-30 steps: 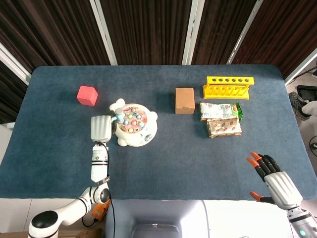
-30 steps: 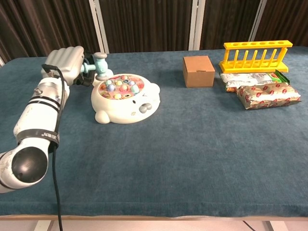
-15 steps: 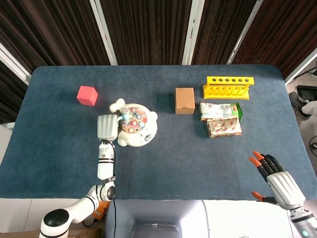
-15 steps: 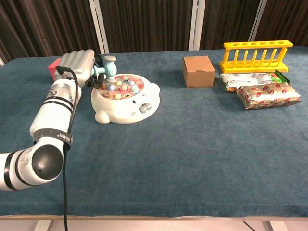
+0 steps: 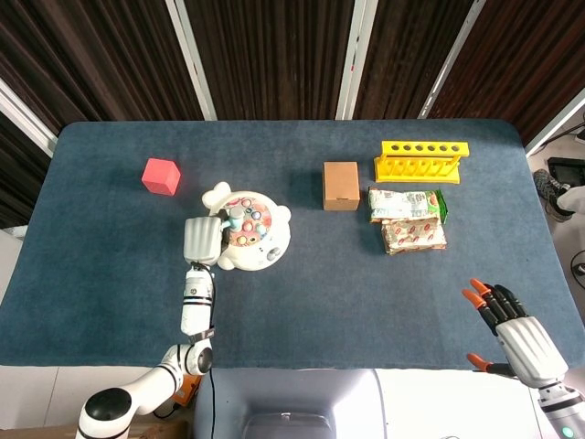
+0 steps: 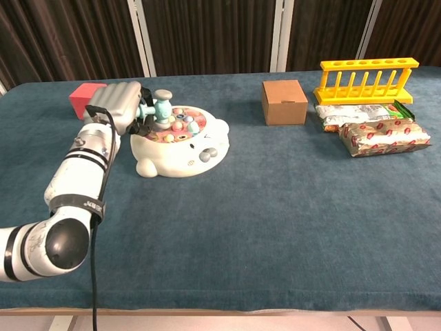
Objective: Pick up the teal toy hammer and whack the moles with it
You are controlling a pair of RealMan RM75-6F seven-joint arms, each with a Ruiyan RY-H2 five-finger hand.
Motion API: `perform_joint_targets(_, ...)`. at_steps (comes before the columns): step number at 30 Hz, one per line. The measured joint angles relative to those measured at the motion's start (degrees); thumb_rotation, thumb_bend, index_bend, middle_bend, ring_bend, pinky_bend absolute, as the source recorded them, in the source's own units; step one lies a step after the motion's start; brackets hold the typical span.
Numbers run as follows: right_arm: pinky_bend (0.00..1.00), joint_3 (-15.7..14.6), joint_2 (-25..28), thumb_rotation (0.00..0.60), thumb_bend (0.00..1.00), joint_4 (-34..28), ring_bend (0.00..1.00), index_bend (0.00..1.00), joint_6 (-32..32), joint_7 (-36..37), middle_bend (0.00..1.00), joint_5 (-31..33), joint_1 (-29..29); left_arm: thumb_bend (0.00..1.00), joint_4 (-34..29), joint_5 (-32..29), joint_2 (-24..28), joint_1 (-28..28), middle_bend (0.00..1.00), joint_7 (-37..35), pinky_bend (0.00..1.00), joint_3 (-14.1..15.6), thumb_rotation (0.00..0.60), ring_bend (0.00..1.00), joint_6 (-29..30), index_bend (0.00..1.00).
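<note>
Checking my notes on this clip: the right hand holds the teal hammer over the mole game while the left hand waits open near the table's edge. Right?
Hands swapped. The chest view shows the left hand holding the teal hammer over the mole game; the head view shows the right hand open near the table's edge.

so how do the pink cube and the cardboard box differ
The pink cube is bright pink and smaller; the cardboard box is plain brown and larger. The cube sits alone at the table's left, beyond the left robot hand; the box sits near the middle, beside the yellow rack. Both are blocky, resting flat on the table, untouched.
</note>
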Motion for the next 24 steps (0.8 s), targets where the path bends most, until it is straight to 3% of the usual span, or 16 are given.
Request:
perform_joint_targets(9,0.00,-0.1,0.2,0.600,0.31,0.1,0.00,0.00,0.3,0.4,0.00,-0.3,-0.1,0.86,-1.7,-0.1,0.6,-1.1,1.00,-1.0,1.00,-0.9,0.600,1.00,1.5,0.82)
perform_joint_targets(24,0.00,-0.1,0.4,0.600,0.31,0.4,0.00,0.00,0.8,1.2,0.00,-0.5,-0.2,0.87,0.2,-1.3,-1.6,-2.1,1.00,0.8,1.00,-0.6,0.600,1.00,-1.2,0.82)
